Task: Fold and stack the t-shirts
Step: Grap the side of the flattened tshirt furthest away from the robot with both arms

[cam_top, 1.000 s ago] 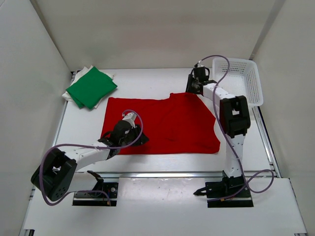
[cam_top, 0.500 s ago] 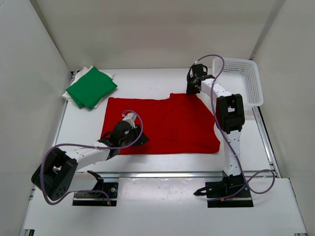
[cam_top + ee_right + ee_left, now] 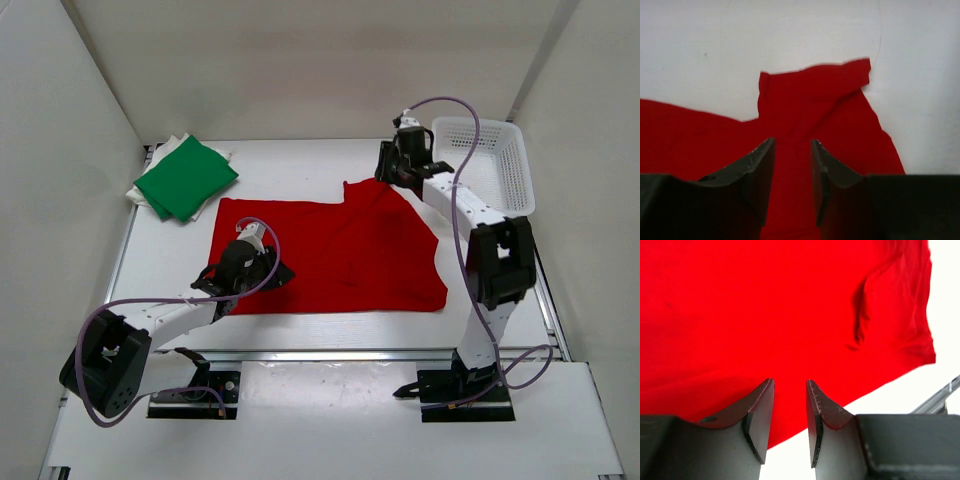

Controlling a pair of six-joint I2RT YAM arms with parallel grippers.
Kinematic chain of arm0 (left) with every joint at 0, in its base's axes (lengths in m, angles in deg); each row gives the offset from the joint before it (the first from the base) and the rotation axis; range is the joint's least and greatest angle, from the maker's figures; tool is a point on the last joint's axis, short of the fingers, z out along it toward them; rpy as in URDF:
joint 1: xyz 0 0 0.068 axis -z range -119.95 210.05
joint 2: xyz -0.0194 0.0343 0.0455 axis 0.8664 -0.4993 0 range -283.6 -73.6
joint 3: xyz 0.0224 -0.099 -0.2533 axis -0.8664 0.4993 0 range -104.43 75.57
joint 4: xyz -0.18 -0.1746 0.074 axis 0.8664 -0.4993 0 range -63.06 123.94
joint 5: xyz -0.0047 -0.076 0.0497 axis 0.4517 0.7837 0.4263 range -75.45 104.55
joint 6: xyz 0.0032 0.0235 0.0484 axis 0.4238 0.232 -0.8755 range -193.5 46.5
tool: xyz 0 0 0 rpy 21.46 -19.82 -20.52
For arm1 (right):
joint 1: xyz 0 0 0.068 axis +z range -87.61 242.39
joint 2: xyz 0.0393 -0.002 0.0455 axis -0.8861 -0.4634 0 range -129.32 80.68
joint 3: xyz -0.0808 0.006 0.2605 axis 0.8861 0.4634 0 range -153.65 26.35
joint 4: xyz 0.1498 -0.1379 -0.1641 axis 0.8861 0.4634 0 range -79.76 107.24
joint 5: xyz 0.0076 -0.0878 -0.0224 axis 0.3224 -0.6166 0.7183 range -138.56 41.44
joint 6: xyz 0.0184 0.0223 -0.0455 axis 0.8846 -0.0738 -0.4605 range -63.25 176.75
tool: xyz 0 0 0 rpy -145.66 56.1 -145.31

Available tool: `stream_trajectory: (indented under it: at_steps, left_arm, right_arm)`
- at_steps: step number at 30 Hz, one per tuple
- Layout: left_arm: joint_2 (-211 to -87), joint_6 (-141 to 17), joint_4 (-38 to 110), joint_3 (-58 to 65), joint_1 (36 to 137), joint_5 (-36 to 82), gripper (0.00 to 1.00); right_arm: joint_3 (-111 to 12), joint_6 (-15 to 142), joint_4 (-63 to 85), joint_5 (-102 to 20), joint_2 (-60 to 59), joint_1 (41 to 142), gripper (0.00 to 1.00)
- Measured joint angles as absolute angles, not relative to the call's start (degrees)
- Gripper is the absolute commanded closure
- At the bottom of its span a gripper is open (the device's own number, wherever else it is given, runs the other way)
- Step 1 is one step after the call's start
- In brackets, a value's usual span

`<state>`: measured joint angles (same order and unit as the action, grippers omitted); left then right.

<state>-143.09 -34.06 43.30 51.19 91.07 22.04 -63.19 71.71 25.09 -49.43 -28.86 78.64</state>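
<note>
The red t-shirt (image 3: 340, 255) lies spread open across the middle of the desk (image 3: 300, 165), mostly flat, with a few soft creases near its right-hand side. The left pincer (image 3: 790, 381) hangs low over the shirt's near-left edge. Its jaws stand partly apart with a narrow gap, and through that gap show only red cloth and a strip of bare desk, so it has hold of nothing. The right pincer (image 3: 793, 141) reaches out to the far edge of the same shirt, just short of the sleeve (image 3: 815, 82) that juts away from the body of the garment. Its jaws too are parted a little, the cloth lies beneath them rather than between them, and nothing is gripped. At the far left corner the green t-shirt (image 3: 186, 177) sits folded on top of the white t-shirt (image 3: 170, 145) (only the white one's edges peek out from under it) — a small pile, well apart from the red shirt. A white lattice basket (image 3: 520, 170) stands at the far right corner, just beyond the right arm.
</note>
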Motion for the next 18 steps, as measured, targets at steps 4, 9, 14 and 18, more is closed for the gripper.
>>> stream_trajectory:
  at_steps: [4,9,14,18]
  left_arm:
    - [-142.15,-34.06,43.13,50.67,90.02,21.80,0.56]
    - [-142.21,-33.93,43.26,49.38,88.71,22.02,0.57]
    - [-144.44,-33.76,43.17,47.50,86.02,22.00,0.56]
    - [-144.55,-33.82,43.13,47.43,86.42,21.93,0.56]
  right_arm:
    - [-51.87,73.83,20.92,-46.58,-23.74,76.22,0.67]
    - [-58.27,76.08,23.24,-43.61,-34.28,69.90,0.61]
    - [-74.95,76.39,26.08,-42.06,-47.08,68.79,0.50]
    - [-80.06,76.74,26.73,-40.70,-50.87,69.77,0.47]
